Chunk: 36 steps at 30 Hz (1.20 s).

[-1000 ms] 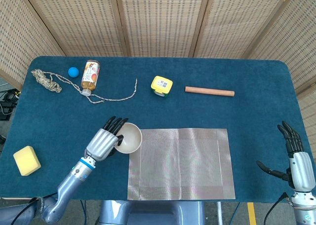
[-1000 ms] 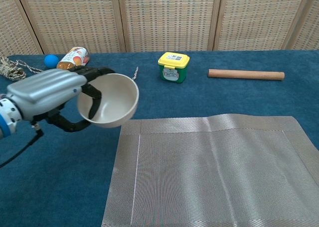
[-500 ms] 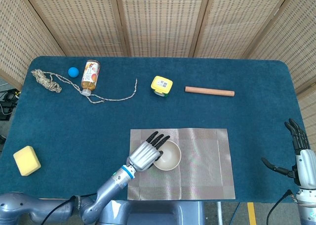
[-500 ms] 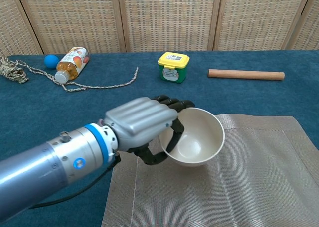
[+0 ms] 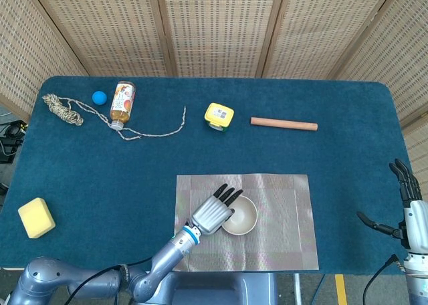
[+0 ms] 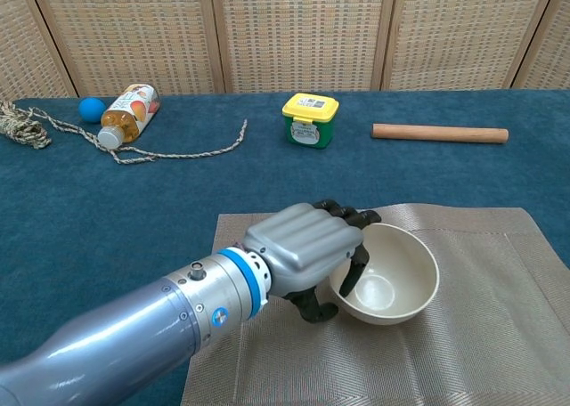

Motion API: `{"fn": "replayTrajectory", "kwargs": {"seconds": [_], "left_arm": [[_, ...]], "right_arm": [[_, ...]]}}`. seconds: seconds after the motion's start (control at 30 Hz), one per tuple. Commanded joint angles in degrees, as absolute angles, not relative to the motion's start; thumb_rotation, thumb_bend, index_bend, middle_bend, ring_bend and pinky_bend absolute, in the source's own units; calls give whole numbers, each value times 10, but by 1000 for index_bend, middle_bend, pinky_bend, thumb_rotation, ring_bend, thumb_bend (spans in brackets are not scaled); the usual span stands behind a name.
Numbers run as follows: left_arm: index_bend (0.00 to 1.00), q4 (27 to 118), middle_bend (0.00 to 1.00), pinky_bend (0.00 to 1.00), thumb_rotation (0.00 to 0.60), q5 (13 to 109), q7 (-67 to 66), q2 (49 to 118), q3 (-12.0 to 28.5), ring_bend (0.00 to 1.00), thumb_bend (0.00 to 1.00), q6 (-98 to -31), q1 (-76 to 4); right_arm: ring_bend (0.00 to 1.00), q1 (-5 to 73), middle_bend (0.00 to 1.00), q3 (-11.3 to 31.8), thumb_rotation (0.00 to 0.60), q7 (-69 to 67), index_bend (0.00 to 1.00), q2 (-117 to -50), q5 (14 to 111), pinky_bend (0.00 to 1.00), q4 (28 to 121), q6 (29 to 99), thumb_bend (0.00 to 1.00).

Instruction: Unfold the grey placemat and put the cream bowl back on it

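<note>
On the blue surface (image 5: 321,158) the grey placemat (image 5: 281,211) already lies unfolded, and the left hand (image 5: 212,215), fingers hooked over the near rim, has set the cream bowl (image 5: 242,216) down on its middle, so what seems left is drawing the opened hand away.

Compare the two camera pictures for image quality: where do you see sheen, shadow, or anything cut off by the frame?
Head view: even, soft light; the grey placemat shows pale sheen bands; the right robot hand is partly cut off at the frame edge. Chest view: the left robot hand looms large, its metal back catching highlights; the cream bowl has a shaded inner wall beside the fingers; the placemat runs off the frame.
</note>
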State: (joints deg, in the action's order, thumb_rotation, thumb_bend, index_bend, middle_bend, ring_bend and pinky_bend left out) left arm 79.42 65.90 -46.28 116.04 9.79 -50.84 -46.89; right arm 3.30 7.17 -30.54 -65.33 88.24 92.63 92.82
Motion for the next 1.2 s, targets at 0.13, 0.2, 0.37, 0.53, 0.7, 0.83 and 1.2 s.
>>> {"fn": "replayTrajectory", "kwargs": {"seconds": [0.13,0.2,0.37,0.53,0.7,0.83,1.2], "left_arm": [[167,819,0,0,600,653,-470,1138,86,0,118,-526,-463],[133,837,0,0,600,651,-468,1125,84,0,117,-535,-458],[104,892,0,0,600,672,-452,1071,72,0,117,-582,-432],[101,950,0,0,600,723,-398,986,47,0,117,-667,-374],[97,979,0,0,600,777,-315,889,17,0,116,-748,-312],[86,975,0,0,600,819,-259,832,-8,0,106,-813,-264],[3,952,0,0,600,853,-197,753,-59,0,93,-925,-149]], "right_arm": [[0,32,0,69,600,-298,72,-655,890,0,928,931,262],[0,32,0,68,600,-294,72,-655,893,0,928,932,262],[0,32,0,66,600,-281,72,-658,899,0,930,935,262],[0,32,0,63,600,-255,71,-663,901,0,933,932,261],[0,34,0,58,600,-213,66,-669,904,0,939,926,253],[0,36,0,55,600,-183,62,-676,906,0,941,920,231],[0,39,0,45,600,-95,5,-689,918,0,940,913,173]]}}
